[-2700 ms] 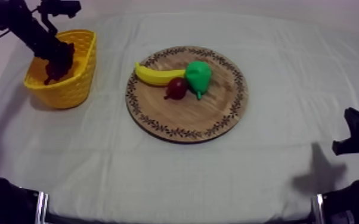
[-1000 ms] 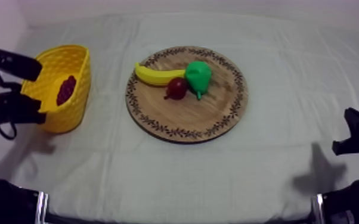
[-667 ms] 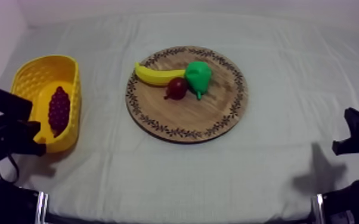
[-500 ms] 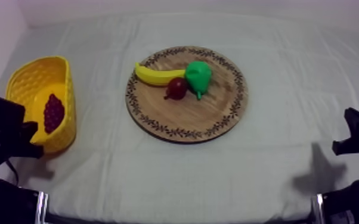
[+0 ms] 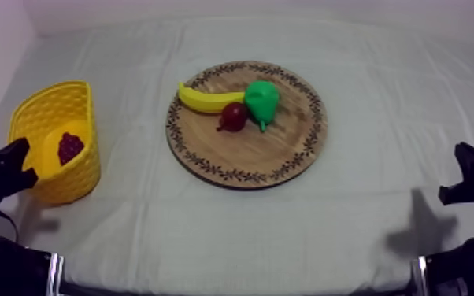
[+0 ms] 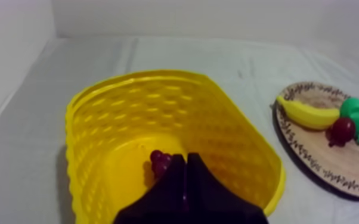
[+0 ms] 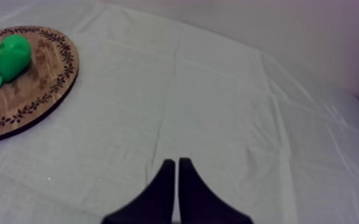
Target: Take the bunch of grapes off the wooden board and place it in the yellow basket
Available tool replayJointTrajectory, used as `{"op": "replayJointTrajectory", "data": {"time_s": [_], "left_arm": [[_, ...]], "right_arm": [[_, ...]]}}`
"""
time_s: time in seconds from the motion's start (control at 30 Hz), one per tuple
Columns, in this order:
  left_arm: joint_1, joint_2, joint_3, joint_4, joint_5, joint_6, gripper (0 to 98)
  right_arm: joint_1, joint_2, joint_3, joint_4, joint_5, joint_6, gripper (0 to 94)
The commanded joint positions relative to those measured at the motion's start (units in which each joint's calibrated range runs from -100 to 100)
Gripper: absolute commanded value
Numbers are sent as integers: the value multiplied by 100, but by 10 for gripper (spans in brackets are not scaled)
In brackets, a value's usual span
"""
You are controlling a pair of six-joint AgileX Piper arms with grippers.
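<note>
From the top view: the yellow basket is sitting at the left side of the bench, and it's standing upright, with its opening facing up. The bunch of grapes is lying inside it, down on the bottom. The wooden board is sitting well apart from the basket, around the middle of the bench. It's carrying a banana, a pear and a small red fruit. The red fruit is touching the pear and sitting just below the banana's end. The left gripper is hanging low at the left, just beside the basket's outer side. The right gripper is sitting low at the right edge, well apart from the board.

Left wrist view: the fingers are lying together as a narrow wedge, gripping nothing. They're pointing straight into the basket's open mouth, and the grapes are peeking out right past the tips. The board with its three fruits is showing off to the right of the basket.

Right wrist view: those fingers are pressed together too, holding nothing and hanging over bare cloth. The board's rim is showing some way off, with the pear and red fruit on it.
</note>
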Motion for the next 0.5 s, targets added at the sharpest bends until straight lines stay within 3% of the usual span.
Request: {"op": "replayJointTrajectory", "data": {"time_s": [0.0,0.47], "left_arm": [[14,-193,4,-5,-11,93,0],[-110,-465,15,-19,29,169,0]], "right_arm": [[0,2,-1,-1,-2,1,3],[0,2,-1,-1,-2,-1,3]]}}
